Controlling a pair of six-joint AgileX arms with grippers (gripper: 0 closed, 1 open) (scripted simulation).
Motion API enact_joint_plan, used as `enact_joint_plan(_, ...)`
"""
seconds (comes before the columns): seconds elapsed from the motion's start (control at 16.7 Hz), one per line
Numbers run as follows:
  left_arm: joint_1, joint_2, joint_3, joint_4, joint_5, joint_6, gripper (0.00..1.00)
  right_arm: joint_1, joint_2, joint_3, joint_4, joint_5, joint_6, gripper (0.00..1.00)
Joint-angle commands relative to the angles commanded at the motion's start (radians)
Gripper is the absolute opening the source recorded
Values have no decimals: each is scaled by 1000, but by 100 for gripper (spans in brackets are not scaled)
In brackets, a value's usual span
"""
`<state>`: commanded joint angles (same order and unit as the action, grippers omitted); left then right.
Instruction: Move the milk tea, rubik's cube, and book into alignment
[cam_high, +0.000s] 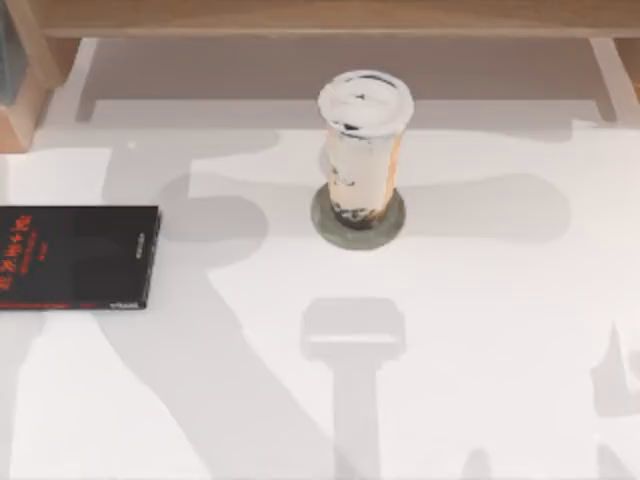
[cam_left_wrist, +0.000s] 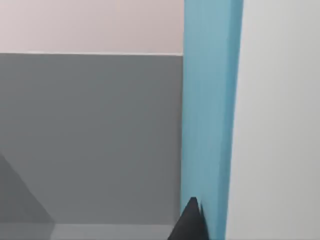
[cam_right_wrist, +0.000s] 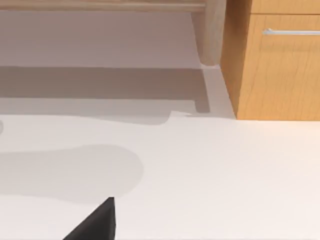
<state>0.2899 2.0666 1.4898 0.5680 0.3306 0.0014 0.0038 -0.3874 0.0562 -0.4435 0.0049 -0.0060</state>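
Red lettering shows on the black cover of the book (cam_high: 76, 257), lying flat at the nine o'clock edge of the bench (cam_high: 480, 350). The large characters run along the cover's left part and look like Chinese script, but they are too blurred to read. A short pale mark sits at the cover's five o'clock corner, also unreadable. The milk tea (cam_high: 362, 150), at twelve o'clock, carries no lettering that can be made out.
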Motion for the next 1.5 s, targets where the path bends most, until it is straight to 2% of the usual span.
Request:
enact_joint_plan(1.08,5,-56,-36,-10,0,13,0,0,0,0,0,0,0,100)
enact_joint_plan(1.26,-5,-146,-130,66,-41,97,0,0,0,0,0,0,0,100)
enact_joint_plan(1.5,-21,-356,-361,239,-127,334,0,0,0,0,0,0,0,100)
